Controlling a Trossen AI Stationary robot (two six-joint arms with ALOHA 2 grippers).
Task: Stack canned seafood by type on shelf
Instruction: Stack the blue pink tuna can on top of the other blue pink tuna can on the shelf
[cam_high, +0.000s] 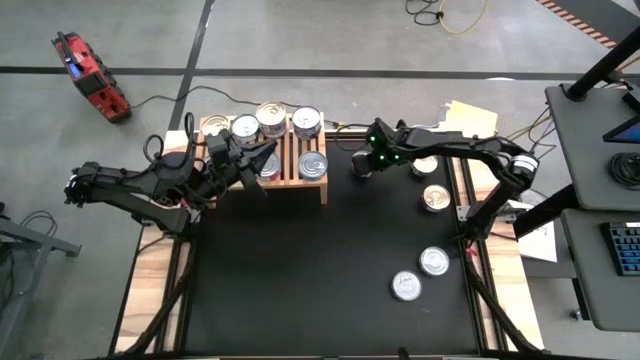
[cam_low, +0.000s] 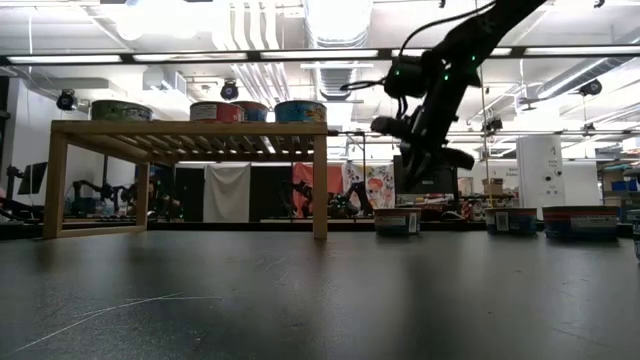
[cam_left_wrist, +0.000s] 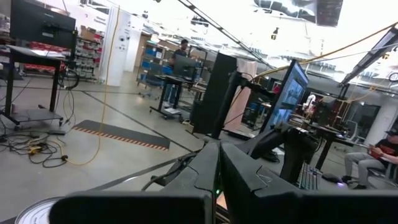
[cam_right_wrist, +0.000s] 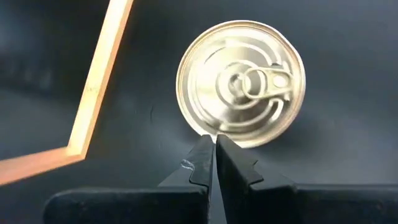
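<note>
The right pincer hangs just off the right end of the shelf, above a tin that sits on the black desk — its fingers are pressed together and hold nothing, their tips ending at the rim of the tin's silver pull-tab lid. In the low view that tin stands alone on the desk beside the shelf leg, with the pincer above it and clear of it.

The left pincer lies over the slatted shelf top, near the middle of the shelf; its fingers are also closed tight with nothing between them.

Six tins rest on the shelf: four in a row along the far edge and two nearer the front. More tins are spread over the right side of the desk — two by the right arm and two toward the near edge.
</note>
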